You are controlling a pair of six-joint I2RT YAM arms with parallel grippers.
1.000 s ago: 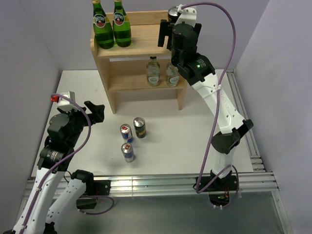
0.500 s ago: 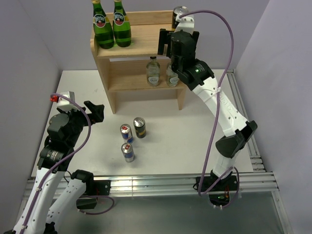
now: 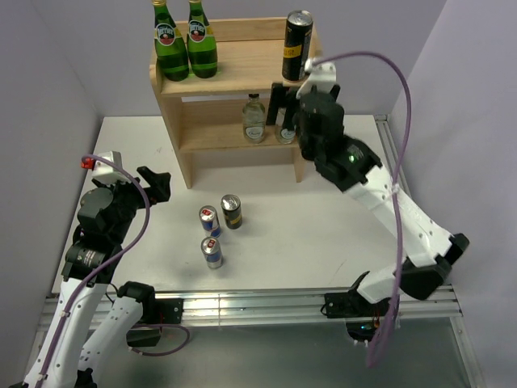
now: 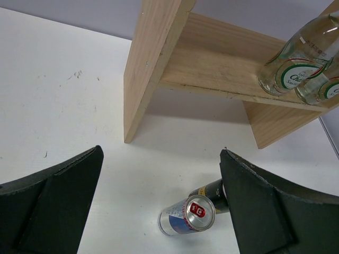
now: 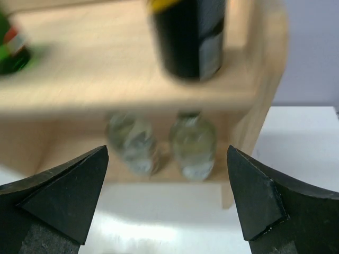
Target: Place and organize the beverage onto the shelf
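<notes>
While black-and-yellow can (image 3: 297,46) stands by shelf (image 3: 234,77) right edge, right end effector (image 5: 167,156) gapes clear; left end effector (image 4: 161,153) open too.

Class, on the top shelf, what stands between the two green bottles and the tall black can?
Nothing. In the overhead view, the top board of the shelf is bare wood between the green bottles and the black can.

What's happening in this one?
The right pincer hangs open and empty in front of the shelf, just below a tall black-and-yellow can standing on the top tier's right end, apart from two green glass bottles at the left. Two clear bottles stand on the lower tier. Another black-and-yellow can and two blue-silver cans wait upright on the table. The left pincer is open, holding nothing.
</notes>
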